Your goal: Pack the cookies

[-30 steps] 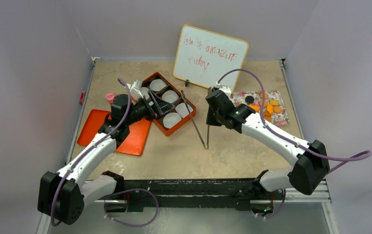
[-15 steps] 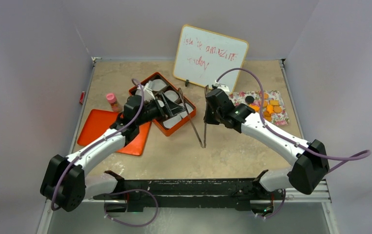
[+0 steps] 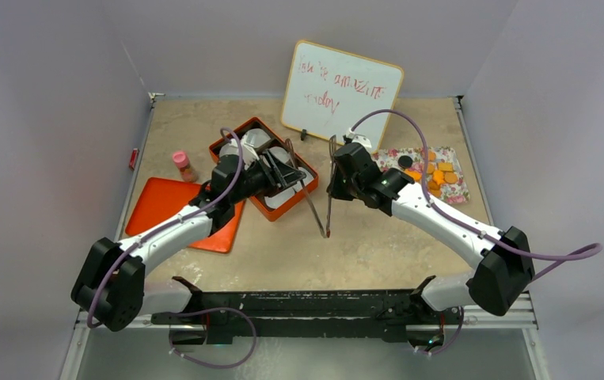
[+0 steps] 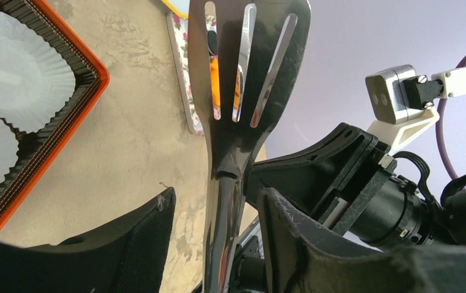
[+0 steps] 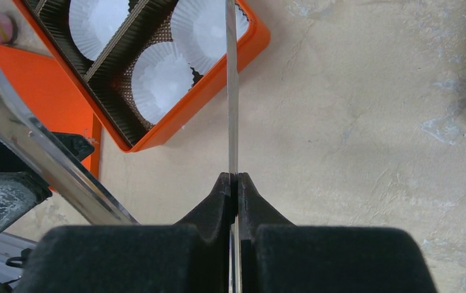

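Observation:
The cookies point(image 3: 439, 176), mostly orange discs with one black, lie on a floral mat point(image 3: 458, 191) at the right. My right gripper point(image 3: 333, 187) point(image 5: 235, 177) is shut on one arm of the metal tongs point(image 3: 328, 212) point(image 5: 231, 91) and holds them above the table. My left gripper point(image 3: 289, 169) point(image 4: 217, 193) is open, and its fingers point(image 4: 151, 238) straddle the tongs' other, slotted arm point(image 4: 248, 67) without clamping it. An orange cookie point(image 4: 215, 91) shows through a slot. The orange box point(image 3: 276, 207) holds white paper cups point(image 5: 163, 79).
The box's orange lid point(image 3: 164, 207) lies left of the box. A small pink-capped bottle point(image 3: 181, 164) stands behind the lid. A whiteboard point(image 3: 342, 91) stands at the back centre. The right arm's camera and cable point(image 4: 401, 97) are close beside the left gripper.
My left arm has swung right over the box until its open fingers straddle the tongs' free arm. My right gripper has moved the tongs slightly leftward.

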